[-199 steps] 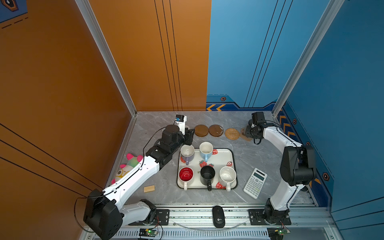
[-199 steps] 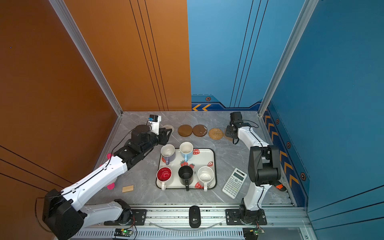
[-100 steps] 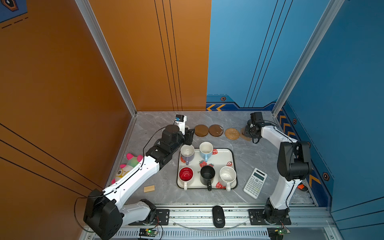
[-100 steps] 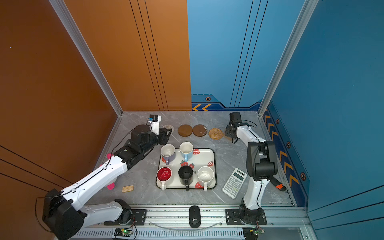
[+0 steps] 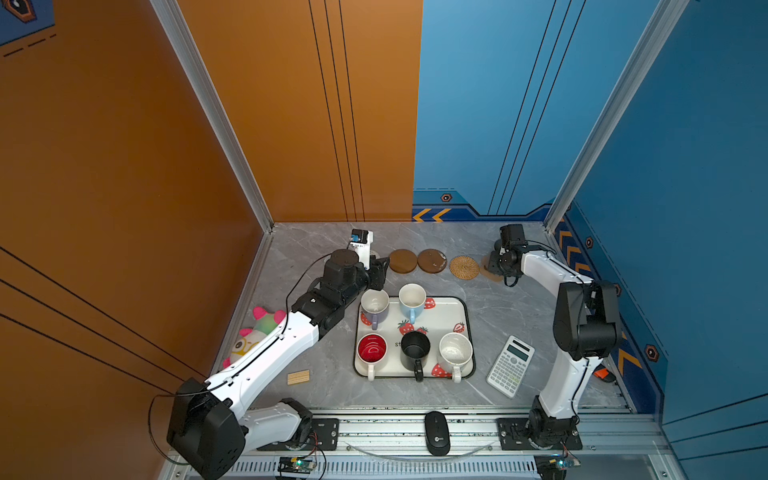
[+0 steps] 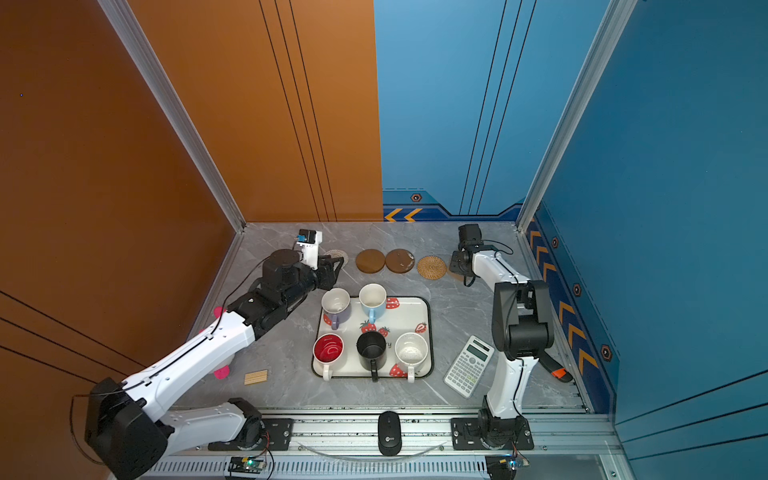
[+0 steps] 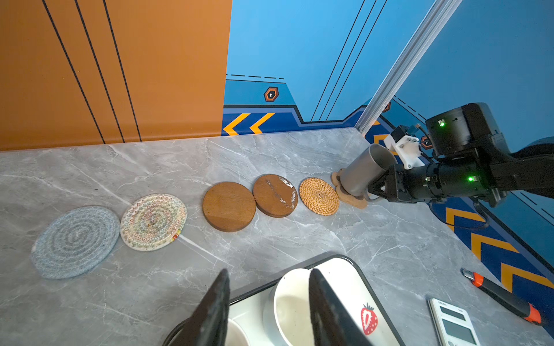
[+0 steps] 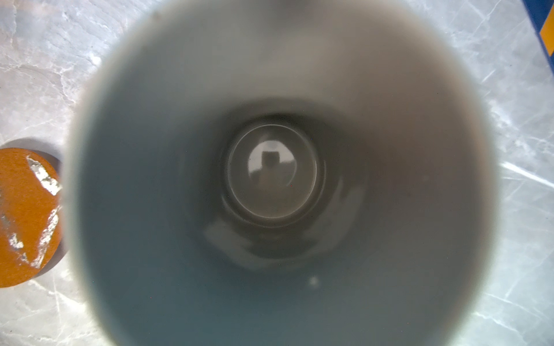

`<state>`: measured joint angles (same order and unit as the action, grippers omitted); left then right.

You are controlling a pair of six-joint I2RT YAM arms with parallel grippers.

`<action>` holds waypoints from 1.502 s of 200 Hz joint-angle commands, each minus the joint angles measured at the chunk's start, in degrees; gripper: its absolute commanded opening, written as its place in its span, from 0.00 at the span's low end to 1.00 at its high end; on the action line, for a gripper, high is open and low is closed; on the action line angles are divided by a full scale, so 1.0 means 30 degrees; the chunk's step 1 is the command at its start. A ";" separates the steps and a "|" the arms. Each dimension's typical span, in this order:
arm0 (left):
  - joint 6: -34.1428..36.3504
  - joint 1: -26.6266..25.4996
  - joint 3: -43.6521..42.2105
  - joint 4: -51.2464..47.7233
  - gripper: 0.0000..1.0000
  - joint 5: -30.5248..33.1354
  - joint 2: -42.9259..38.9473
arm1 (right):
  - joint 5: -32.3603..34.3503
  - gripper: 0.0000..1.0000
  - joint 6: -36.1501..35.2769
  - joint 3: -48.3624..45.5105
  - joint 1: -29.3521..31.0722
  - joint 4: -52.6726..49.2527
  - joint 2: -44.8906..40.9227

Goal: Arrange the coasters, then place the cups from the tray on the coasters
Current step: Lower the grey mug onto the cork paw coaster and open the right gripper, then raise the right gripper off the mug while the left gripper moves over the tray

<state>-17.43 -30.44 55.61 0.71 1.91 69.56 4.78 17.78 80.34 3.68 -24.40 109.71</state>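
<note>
Coasters, six: grey-blue woven coaster (image 7: 75,241), cream woven coaster (image 7: 153,221), plain wooden disc (image 7: 228,206), scuffed wooden disc (image 7: 275,195), rattan coaster (image 7: 319,196), paw-shaped coaster (image 7: 356,203). Cups, six: lavender cup (image 5: 375,305), light blue cup (image 5: 412,300), red-lined cup (image 5: 372,350), black cup (image 5: 414,349), speckled cup (image 5: 456,352), grey cup (image 7: 362,172). Also one tray (image 5: 444,320), one calculator (image 5: 510,365), one computer mouse (image 5: 437,432), one plush toy (image 5: 257,332), one wooden block (image 5: 298,377).

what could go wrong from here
The grey mug leans in the right gripper at the paw-shaped coaster; released like this, it might tip or land off-centre. The left gripper, jaws open, hangs close by the light blue mug and lavender mug, so a careless descent could knock one.
</note>
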 commanded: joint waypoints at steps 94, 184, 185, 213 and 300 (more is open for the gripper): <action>-0.0108 0.0247 -0.0211 0.0291 0.45 -0.0110 -0.0240 | 0.0821 0.34 -0.0214 0.1113 0.0251 0.0550 0.0256; -0.0108 0.0300 -0.0345 0.0320 0.47 -0.0139 -0.0526 | 0.1774 0.74 0.0429 -0.0040 0.0669 -0.0310 -0.2723; -0.0108 0.0301 -0.0331 0.0320 0.47 -0.0154 -0.0519 | 0.1790 0.74 0.0444 -0.0065 0.0688 -0.0336 -0.2801; -0.0115 0.0302 -0.0315 0.0240 0.50 -0.0214 -0.0580 | 0.3170 0.76 0.0846 -0.0813 0.1371 -0.1321 -0.5260; -0.0904 0.0184 -0.0178 0.0086 0.56 -0.0604 -0.0456 | 0.7681 0.80 0.3734 -0.4717 0.7476 0.2113 -1.2814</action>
<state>-18.41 -30.02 55.24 0.64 1.65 68.88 22.65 24.45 67.92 21.58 -22.35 71.96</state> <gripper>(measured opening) 0.545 0.802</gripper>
